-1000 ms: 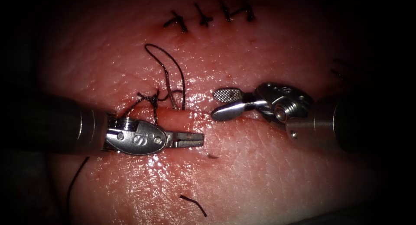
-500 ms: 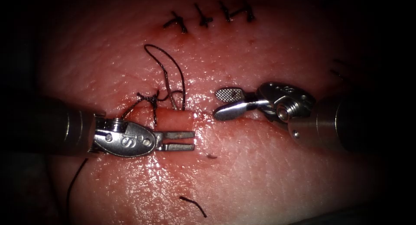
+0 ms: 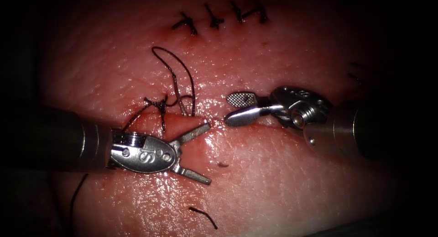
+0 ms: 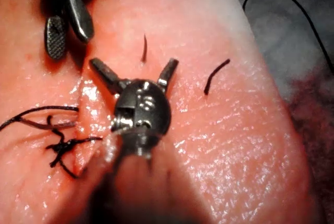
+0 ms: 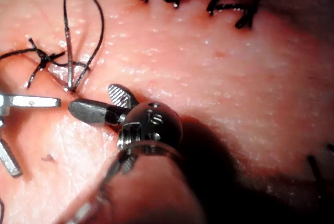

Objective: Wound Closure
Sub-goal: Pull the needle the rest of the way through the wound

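Your left tool (image 3: 194, 152) gapes wide and empty beside the knotted thread (image 3: 159, 104); your right tool (image 3: 233, 110), jaws parted, holds nothing over the tissue (image 3: 283, 182).

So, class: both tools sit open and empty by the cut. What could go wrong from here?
1. The left tool, jaws wide open over the cut, might nick wet tissue.
2. The thread loop near the knot could snag the right tool, also open.
3. A cut thread end lies loose and could be mistaken for live thread.
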Available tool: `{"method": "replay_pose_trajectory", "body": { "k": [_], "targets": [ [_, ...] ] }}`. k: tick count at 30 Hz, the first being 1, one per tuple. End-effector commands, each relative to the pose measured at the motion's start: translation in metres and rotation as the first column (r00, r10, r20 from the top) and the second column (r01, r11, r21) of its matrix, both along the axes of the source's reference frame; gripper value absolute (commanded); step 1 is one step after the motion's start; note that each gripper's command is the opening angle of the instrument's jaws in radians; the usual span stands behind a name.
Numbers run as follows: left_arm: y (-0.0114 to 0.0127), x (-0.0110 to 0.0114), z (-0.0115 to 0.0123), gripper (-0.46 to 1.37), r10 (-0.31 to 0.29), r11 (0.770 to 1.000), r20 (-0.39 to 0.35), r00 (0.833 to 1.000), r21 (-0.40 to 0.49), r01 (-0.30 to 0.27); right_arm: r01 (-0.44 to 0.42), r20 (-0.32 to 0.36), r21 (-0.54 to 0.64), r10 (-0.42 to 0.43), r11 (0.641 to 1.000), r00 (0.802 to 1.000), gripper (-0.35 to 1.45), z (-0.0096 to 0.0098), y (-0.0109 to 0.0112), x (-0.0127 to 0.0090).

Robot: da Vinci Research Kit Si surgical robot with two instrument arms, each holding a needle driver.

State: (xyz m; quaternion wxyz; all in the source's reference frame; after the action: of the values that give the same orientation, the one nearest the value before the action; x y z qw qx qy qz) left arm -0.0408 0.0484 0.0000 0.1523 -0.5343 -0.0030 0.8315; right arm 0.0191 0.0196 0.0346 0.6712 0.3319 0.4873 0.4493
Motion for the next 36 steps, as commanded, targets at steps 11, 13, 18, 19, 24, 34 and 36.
{"method": "replay_pose_trajectory", "body": {
  "k": [11, 13, 18, 19, 24, 34, 36],
  "targets": [
    [-0.0004, -0.0021, 0.0000, 1.01, -0.016, 0.998, -0.007, 1.000, -0.055, 0.016, 0.000, 0.000, -0.001, 0.000, 1.000, 1.000, 0.75, 0.0000, -0.0001, 0.0000],
    [-0.0005, -0.0024, 0.0002, 0.96, -0.021, 0.998, -0.007, 1.000, -0.059, 0.020, 0.000, 0.000, -0.001, 0.000, 1.000, 1.000, 0.75, 0.0000, -0.0001, 0.0000],
    [-0.0006, -0.0023, 0.0005, 0.85, -0.020, 0.998, -0.008, 1.000, -0.064, 0.020, 0.000, 0.000, -0.001, 0.000, 1.000, 1.000, 0.75, 0.0000, -0.0002, 0.0000],
    [-0.0007, -0.0023, 0.0006, 0.83, -0.020, 0.998, -0.009, 1.000, -0.065, 0.019, 0.000, 0.000, -0.001, 0.000, 1.000, 1.000, 0.75, 0.0000, -0.0002, 0.0000],
    [-0.0009, -0.0026, 0.0011, 0.81, -0.029, 0.997, -0.016, 0.999, -0.074, 0.028, 0.000, 0.000, -0.001, 0.000, 1.000, 1.000, 0.75, 0.0000, -0.0002, 0.0000],
    [-0.0011, -0.0028, 0.0019, 0.78, -0.048, 0.996, -0.022, 0.999, -0.072, 0.046, -0.002, 0.002, 0.007, 0.002, 1.000, 1.000, 0.74, -0.0001, 0.0000, -0.0002],
    [-0.0012, -0.0028, 0.0021, 0.74, -0.051, 0.996, -0.022, 0.998, -0.069, 0.049, -0.004, 0.004, 0.008, 0.004, 1.000, 1.000, 0.74, -0.0002, 0.0001, -0.0003]
  ]
}}
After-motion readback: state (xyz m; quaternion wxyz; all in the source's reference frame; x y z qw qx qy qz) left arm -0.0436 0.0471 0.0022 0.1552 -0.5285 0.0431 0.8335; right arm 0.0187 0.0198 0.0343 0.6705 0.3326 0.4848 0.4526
